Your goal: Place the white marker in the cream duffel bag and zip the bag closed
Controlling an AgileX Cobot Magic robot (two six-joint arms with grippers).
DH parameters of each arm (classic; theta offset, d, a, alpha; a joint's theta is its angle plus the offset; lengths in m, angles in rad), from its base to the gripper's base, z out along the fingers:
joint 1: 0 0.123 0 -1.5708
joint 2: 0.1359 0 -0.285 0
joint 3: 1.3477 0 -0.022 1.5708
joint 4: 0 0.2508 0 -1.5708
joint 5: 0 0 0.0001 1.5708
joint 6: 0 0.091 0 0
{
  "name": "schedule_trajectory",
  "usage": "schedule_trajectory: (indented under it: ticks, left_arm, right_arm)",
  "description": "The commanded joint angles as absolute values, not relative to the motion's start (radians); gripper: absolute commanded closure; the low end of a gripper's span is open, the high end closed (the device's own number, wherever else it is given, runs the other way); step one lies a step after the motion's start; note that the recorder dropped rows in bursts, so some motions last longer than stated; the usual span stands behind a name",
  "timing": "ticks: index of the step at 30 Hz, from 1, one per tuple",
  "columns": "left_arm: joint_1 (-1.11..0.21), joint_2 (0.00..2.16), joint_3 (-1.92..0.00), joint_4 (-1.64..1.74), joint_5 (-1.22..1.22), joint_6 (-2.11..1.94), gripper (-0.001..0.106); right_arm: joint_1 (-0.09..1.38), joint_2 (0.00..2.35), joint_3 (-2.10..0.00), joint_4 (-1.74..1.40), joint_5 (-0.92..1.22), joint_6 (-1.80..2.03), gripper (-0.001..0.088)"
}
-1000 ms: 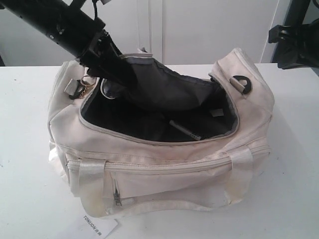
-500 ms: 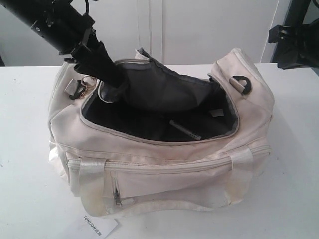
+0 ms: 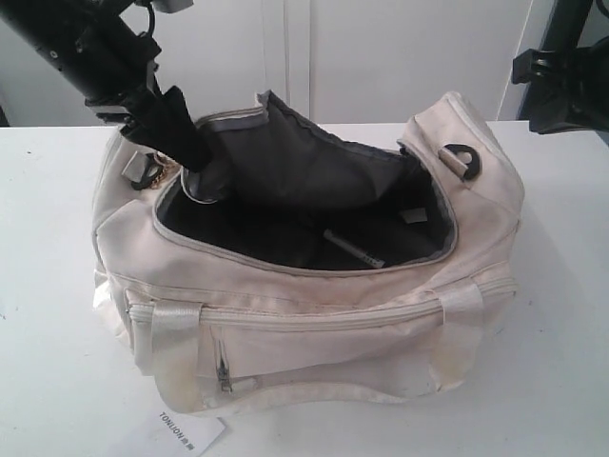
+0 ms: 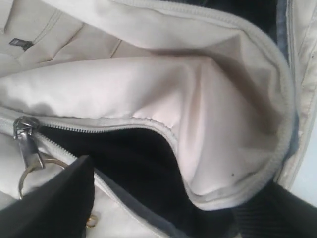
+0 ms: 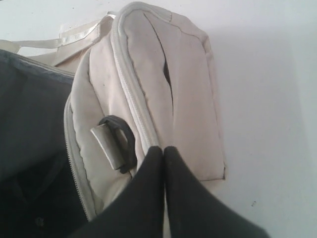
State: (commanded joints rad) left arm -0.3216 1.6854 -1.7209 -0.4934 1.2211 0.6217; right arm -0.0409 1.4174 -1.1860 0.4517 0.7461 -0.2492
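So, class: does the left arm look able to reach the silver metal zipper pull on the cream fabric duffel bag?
Probably yes: the silver metal zipper pull sits uncovered right beside the open left tool, nothing between.

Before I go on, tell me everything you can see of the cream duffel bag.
The cream duffel bag is soft, stained fabric with satin strap handles, a small front zip pocket and a black ring at one end. It sits upright on the white table, top zipper open, dark lining showing, its top flap bunched upward. The white marker lies inside. The left gripper reaches in at the flap's edge, by the zipper pull.
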Motion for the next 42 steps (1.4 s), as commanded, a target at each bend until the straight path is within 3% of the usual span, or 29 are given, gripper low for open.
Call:
schedule_trajectory:
  ticks: [14, 17, 22, 25, 28, 29, 38, 40, 42]
  left_arm:
    - [-0.322, 1.553, -1.705, -0.498, 1.221, 0.609, 0.030]
    - [-0.322, 1.524, -1.705, -0.434, 1.221, 0.600, 0.036]
    - [-0.322, 1.514, -1.705, -0.323, 1.221, 0.510, 0.059]
    - [-0.322, 1.514, -1.705, -0.321, 1.221, 0.493, 0.077]
    - [-0.322, 1.514, -1.705, -0.281, 1.221, 0.467, 0.104]
    - [-0.322, 1.514, -1.705, -0.268, 1.221, 0.455, 0.105]
    - [-0.202, 1.602, -1.656, -0.191, 1.076, 0.126, 0.103]
    - [-0.198, 1.629, -1.634, -0.191, 1.038, 0.126, 0.087]
    - [-0.198, 1.646, -1.612, -0.217, 0.993, 0.126, 0.064]
  right_arm:
    - [-0.041, 1.417, -1.186, 0.452, 0.747, -0.249, 0.0868]
    - [-0.041, 1.417, -1.186, 0.452, 0.747, -0.249, 0.0868]
    - [-0.041, 1.417, -1.186, 0.452, 0.747, -0.249, 0.0868]
    - [-0.041, 1.417, -1.186, 0.452, 0.747, -0.249, 0.0868]
    - [-0.041, 1.417, -1.186, 0.452, 0.758, -0.249, 0.0868]
    - [-0.041, 1.417, -1.186, 0.452, 0.758, -0.249, 0.0868]
    - [-0.041, 1.417, -1.186, 0.452, 0.757, -0.251, 0.0868]
    - [-0.041, 1.417, -1.186, 0.452, 0.757, -0.251, 0.0868]
    - [-0.041, 1.417, -1.186, 0.452, 0.755, -0.251, 0.0868]
